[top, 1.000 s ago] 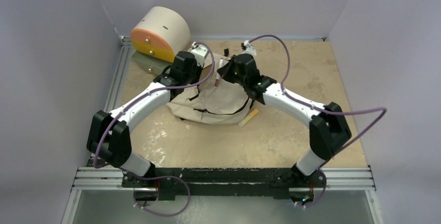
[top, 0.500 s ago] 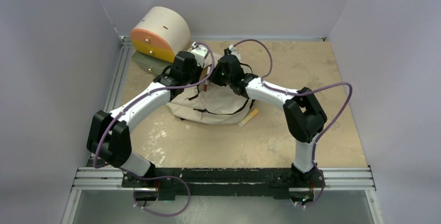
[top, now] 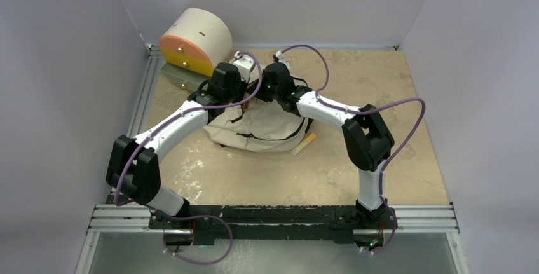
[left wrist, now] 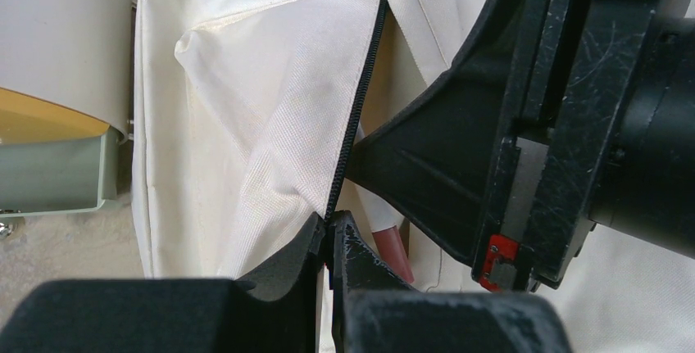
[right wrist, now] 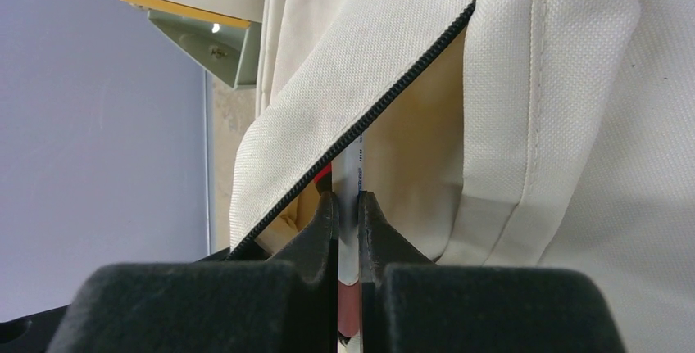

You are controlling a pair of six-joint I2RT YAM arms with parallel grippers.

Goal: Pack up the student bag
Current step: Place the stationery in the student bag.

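The beige student bag (top: 264, 128) lies mid-table with its black zipper open. My left gripper (top: 246, 93) is shut on the zipper edge (left wrist: 361, 107) of the bag's opening and holds it up; in the left wrist view its tips (left wrist: 329, 226) pinch the fabric. My right gripper (top: 264, 92) is shut on a white pen with a dark red end (right wrist: 351, 165). It holds the pen about level at the mouth of the bag (right wrist: 410, 124), its tips (right wrist: 348, 201) just below the zipper line. The pen's red end also shows in the left wrist view (left wrist: 395, 248).
A cream-and-orange cylindrical drawer unit (top: 194, 42) stands at the back left, close to the bag. A yellow-orange marker (top: 304, 143) lies on the table by the bag's right edge. Walls enclose the table on three sides.
My right gripper has moved left with the pen, from above the bag's right side to the opening beside my left gripper. The left arm has not moved.
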